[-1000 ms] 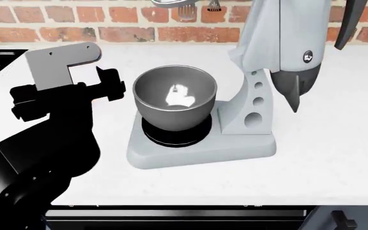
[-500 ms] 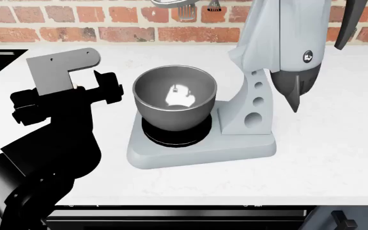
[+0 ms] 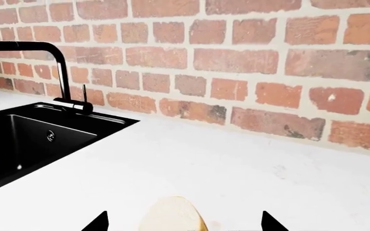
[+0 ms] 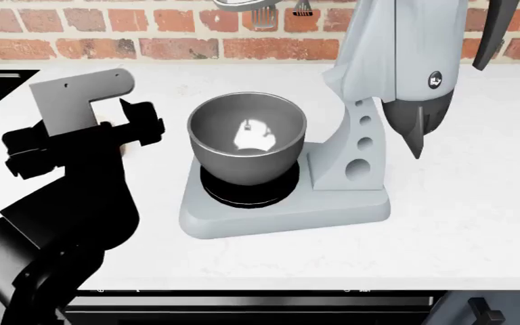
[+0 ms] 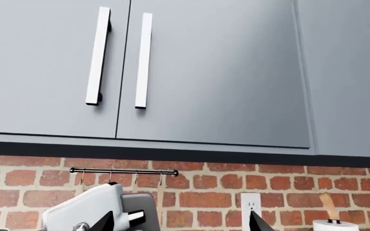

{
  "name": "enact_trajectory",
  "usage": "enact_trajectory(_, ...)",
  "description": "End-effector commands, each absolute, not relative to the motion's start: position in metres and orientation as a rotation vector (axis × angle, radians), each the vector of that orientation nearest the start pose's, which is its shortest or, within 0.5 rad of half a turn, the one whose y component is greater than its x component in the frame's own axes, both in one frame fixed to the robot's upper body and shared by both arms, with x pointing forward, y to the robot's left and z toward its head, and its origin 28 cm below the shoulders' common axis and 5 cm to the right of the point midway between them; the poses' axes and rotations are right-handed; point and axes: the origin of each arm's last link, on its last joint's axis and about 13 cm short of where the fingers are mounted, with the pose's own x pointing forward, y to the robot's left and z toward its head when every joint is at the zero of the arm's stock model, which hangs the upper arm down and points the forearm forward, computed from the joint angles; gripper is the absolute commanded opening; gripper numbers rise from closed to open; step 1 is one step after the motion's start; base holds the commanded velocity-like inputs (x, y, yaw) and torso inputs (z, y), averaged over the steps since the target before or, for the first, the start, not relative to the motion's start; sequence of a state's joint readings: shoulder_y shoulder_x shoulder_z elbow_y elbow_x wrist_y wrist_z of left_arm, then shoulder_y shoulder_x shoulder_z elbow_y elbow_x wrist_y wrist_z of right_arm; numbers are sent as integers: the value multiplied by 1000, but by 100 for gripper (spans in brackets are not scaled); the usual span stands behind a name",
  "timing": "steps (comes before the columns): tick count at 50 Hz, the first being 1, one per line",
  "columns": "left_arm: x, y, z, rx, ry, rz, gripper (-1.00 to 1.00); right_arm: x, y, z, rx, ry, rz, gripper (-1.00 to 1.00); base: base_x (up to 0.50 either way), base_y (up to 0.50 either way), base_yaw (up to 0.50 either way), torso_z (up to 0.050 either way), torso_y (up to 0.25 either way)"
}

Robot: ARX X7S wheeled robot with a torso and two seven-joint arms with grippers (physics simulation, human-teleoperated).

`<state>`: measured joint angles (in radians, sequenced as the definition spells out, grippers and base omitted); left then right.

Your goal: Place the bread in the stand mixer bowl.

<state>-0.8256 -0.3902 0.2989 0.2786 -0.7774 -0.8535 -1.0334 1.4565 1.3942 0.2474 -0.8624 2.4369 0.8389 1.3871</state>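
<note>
The bread [image 3: 172, 215], a pale tan rounded chunk, lies on the white counter in the left wrist view. It sits between my left gripper's [image 3: 181, 224] two black fingertips [image 3: 98, 223], with gaps on both sides, so the gripper is open around it. In the head view my left gripper [image 4: 138, 125] is low over the counter just left of the stand mixer bowl [image 4: 246, 135]; the arm hides the bread there. The dark-grey bowl sits empty on the mixer base [image 4: 287, 213]. My right gripper [image 5: 180, 222] is open and holds nothing, pointing up at wall cabinets.
The mixer's tilted light-grey head [image 4: 395, 54] rises right of the bowl. A black sink [image 3: 24, 139] with a black faucet [image 3: 61, 57] lies left of the bread. The brick wall [image 3: 236, 62] backs the counter. A utensil rail [image 5: 124, 171] hangs under the grey cabinets [image 5: 204, 72].
My left arm and gripper have shifted slightly left, away from the bowl. The bowl and the mixer have not moved.
</note>
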Motion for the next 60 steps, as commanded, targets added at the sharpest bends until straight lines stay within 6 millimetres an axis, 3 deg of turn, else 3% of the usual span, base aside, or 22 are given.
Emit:
enact_trajectory(1, 303, 213, 217, 3, -29, 476, 100, 44, -169, 369, -75, -623, -159, 100, 0, 0, 0, 0, 0)
enact_trajectory(46, 330, 221, 190, -47, 65, 437, 100, 46, -170, 364, -69, -613, -151, 100, 0, 0, 0, 0, 0)
enact_trajectory(60, 328, 223, 183, -60, 87, 485, 100, 46, -169, 364, -71, -612, -150, 100, 0, 0, 0, 0, 0)
